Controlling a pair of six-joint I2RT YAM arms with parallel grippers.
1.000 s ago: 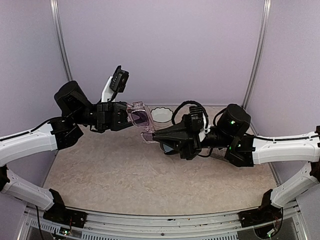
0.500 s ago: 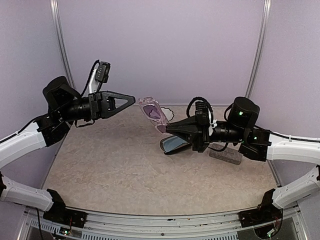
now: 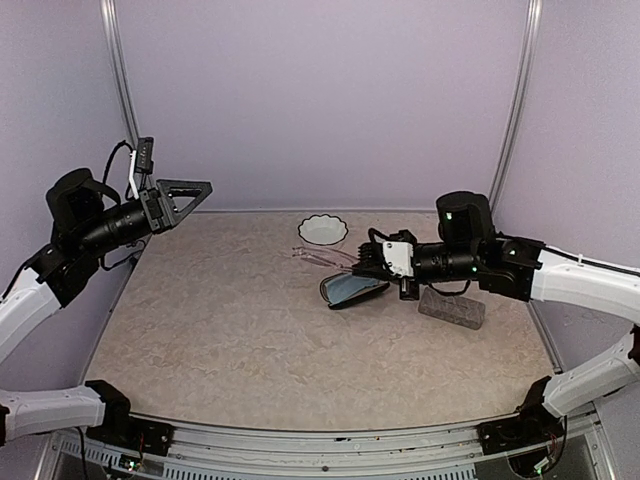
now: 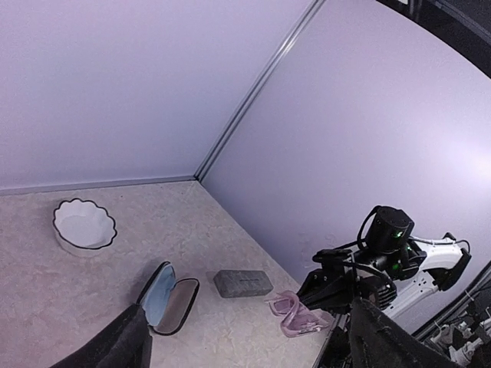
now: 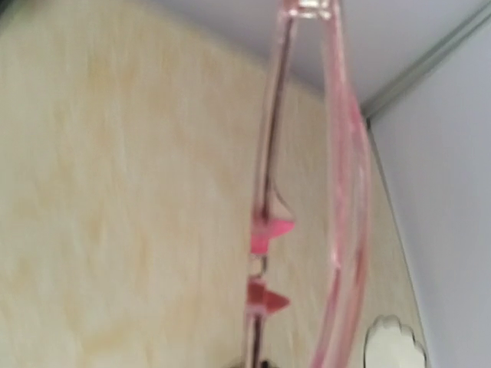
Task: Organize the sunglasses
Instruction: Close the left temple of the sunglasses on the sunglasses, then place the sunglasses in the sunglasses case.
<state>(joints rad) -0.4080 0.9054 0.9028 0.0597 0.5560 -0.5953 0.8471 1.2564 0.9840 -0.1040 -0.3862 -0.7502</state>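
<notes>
Away from the open case (image 3: 352, 290) went my left gripper (image 3: 185, 200), now released — my right gripper (image 3: 365, 268) alone pinches the pink sunglasses (image 3: 325, 257) well above the table, for stowing.

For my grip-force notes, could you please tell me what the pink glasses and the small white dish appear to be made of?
Pink glasses: likely translucent glossy plastic; light shows through the frame. White dish: probably glazed ceramic, given its smooth white surface and dark-edged scalloped rim; plastic is possible.
</notes>
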